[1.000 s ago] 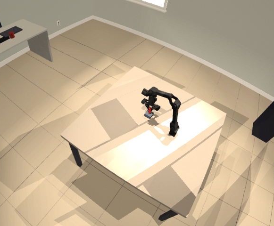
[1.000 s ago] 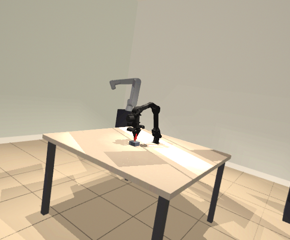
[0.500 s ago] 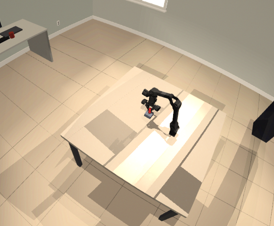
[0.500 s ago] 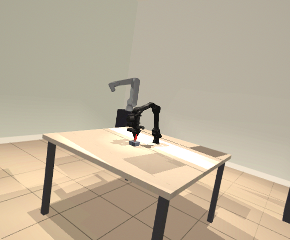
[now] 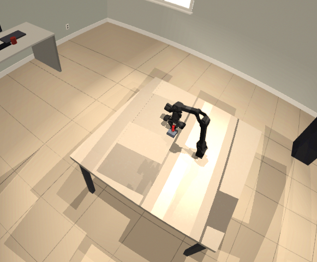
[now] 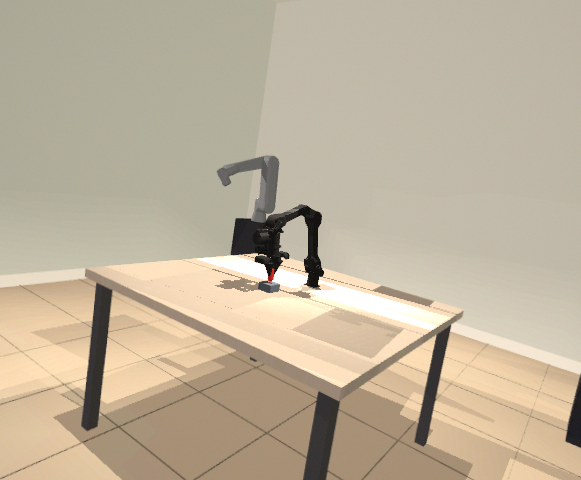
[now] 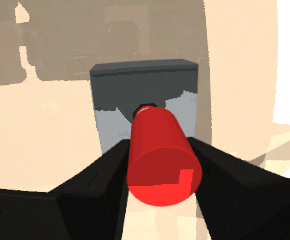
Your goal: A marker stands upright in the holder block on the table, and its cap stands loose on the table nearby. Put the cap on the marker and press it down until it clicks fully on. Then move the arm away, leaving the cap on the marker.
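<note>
Overall, the black arm [image 5: 202,132] [image 6: 312,240] arches up from the desk [image 5: 110,166] [image 6: 202,320] and over to its far end, where the hand [image 5: 173,126] [image 6: 271,269] [image 7: 157,146] points down near the middle of the top view. Its dark, angular fingers come in from the lower left and lower right of the wrist view and grip the red cap [image 7: 157,145] from both sides. The cap is a smooth cylinder with a flat round end, leaning slightly in that view. Right beneath the hand sits the holder block [image 5: 171,135] [image 6: 269,286] [image 7: 146,87], a blue-gray, flat-faced box on the desk, partly in shadow. The cap lines up over the block's dark round collar at the center of the wrist view; it hides most of the marker, so how far on it sits I cannot tell. The desk's top is pale, with straight-edged patches of light and shade.
</note>
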`<state>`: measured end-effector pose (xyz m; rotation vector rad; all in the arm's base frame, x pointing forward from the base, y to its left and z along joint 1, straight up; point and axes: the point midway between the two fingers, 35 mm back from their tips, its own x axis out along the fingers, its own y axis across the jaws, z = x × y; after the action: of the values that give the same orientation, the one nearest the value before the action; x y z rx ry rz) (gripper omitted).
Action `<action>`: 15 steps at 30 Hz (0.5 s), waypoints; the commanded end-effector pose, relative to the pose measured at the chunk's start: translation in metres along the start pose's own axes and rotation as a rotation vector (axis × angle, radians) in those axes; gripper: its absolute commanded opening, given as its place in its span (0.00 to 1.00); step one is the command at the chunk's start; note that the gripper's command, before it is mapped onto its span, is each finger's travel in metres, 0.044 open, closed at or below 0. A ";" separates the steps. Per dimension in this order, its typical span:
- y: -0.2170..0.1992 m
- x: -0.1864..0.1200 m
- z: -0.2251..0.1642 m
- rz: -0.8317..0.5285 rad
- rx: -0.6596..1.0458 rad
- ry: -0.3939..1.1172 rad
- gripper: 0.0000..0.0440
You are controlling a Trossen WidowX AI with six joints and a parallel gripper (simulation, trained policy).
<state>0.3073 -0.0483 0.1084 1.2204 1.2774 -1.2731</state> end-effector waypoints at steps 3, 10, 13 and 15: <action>-0.003 0.019 0.002 -0.055 -0.006 -0.001 0.05; -0.004 0.023 0.005 -0.055 -0.021 -0.011 0.12; -0.004 0.024 0.007 -0.055 -0.029 -0.018 0.12; -0.004 0.025 0.008 -0.056 -0.034 -0.022 0.13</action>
<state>0.3082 -0.0488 0.0994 1.1988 1.2933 -1.2551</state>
